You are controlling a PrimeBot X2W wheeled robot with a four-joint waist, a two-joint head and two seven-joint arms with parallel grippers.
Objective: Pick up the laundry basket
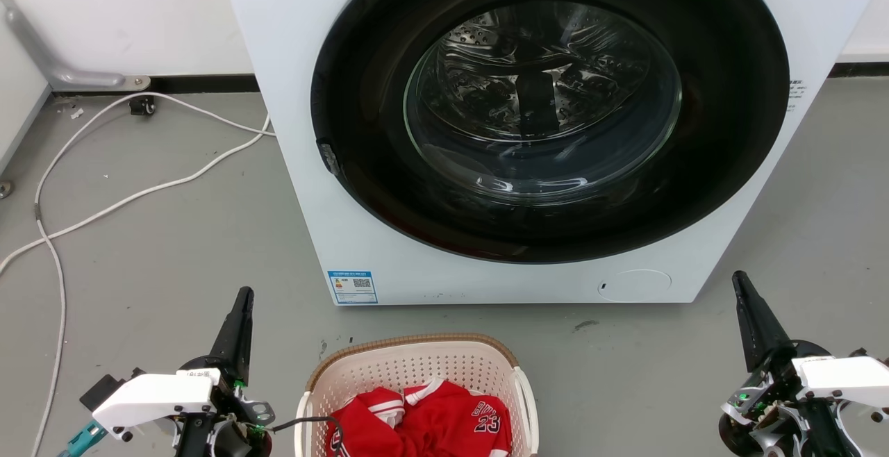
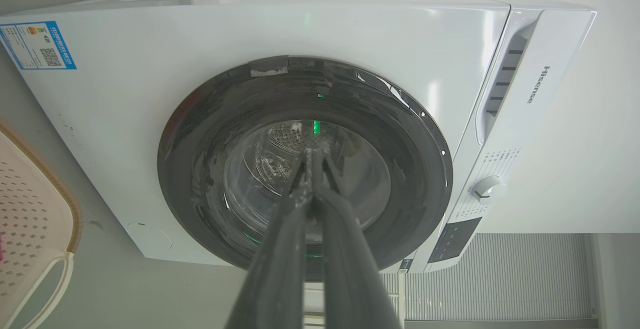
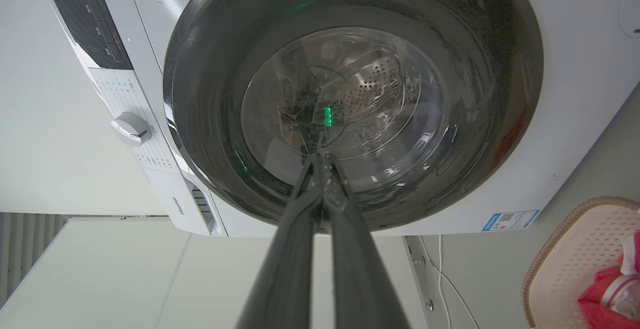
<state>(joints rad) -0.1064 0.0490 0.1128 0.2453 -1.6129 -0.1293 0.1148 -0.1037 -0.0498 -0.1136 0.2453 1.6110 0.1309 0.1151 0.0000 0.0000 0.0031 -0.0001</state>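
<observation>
While the laundry basket [image 1: 417, 365] sits on the floor [image 1: 173, 248] directly in front of the washing machine [image 1: 292, 61], below its round dark door [image 1: 361, 165], neither arm touches it.

Basket: cream perforated walls, brown woven-look rim, white side handles. A red jersey [image 1: 430, 424] with white trim and the number 23 lies bunched inside.

Left arm: white wrist housing held low, in front of the machine and off its left front corner, well apart from the panel. The left end effector [image 1: 243, 298] points toward the machine, leaning slightly toward the door. Its two long dark fingers are pressed together to a single tip, with nothing between them. In the left wrist view the same fingers [image 2: 300, 209] meet at a closed point over the door glass.

Right arm: a mirrored pose, wrist low in front of the machine and off its right front corner. The right end effector [image 1: 740, 285] is aimed toward the machine and leans slightly inward. Its fingers are also closed tip to tip and empty, and the right wrist view shows the same.

A blue label [image 1: 353, 287] sits at the lower left of the machine's front. A white cable [image 1: 139, 193] trails on the floor to the machine's left.
</observation>
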